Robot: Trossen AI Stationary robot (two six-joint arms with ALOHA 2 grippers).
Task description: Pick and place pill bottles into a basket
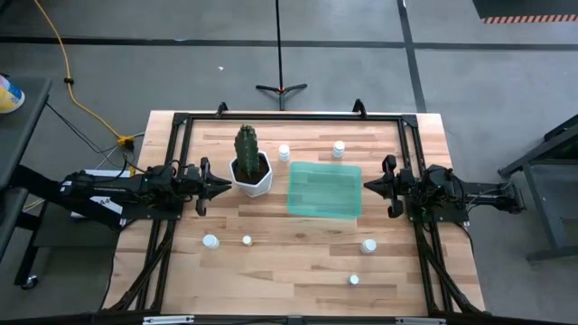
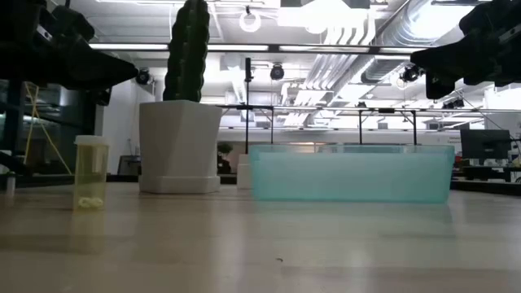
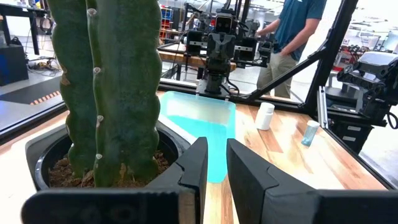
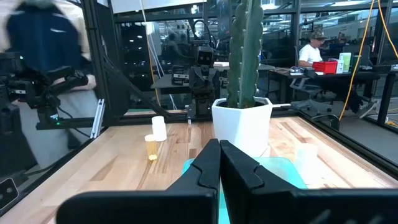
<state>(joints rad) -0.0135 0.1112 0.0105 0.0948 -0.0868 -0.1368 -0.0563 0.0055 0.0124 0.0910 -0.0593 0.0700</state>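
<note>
Bottles lie scattered loose on the wooden table [image 1: 298, 271], six of them counted from above, none in the basket [image 1: 324, 189]. Two stand on the far side: one [image 1: 284, 153] between the pot and the basket's far corner, one [image 1: 339, 149] just beyond the basket. Four are on the near side: one [image 1: 210, 241] and a smaller-looking one [image 1: 247, 240] to the left, one [image 1: 368, 246] to the right, and one [image 1: 354, 280] nearest the front edge. The basket sits at mid-table, a shallow rectangular tray of translucent teal plastic with nothing in it.

Both arms reach in level from the table's sides, raised above the surface, and point at each other. The left gripper [image 1: 223, 187] hovers just beside the cactus pot [image 1: 252, 175], its fingers a narrow slit apart and holding nothing. The right gripper [image 1: 368, 186] hangs at the basket's right edge, its fingers pressed together and empty.

The bottles are small white-capped cylinders; in the low view one [image 2: 90, 173] shows a clear yellowish wall. The single pot is white and faceted, holding one ribbed green cactus [image 1: 247, 144] in dark soil. A black frame [image 1: 289, 117] borders the pale plank tabletop. Beyond the table, a person in a teal shirt [image 3: 298, 31] stands, and another person [image 4: 309, 53] sits at a desk.
</note>
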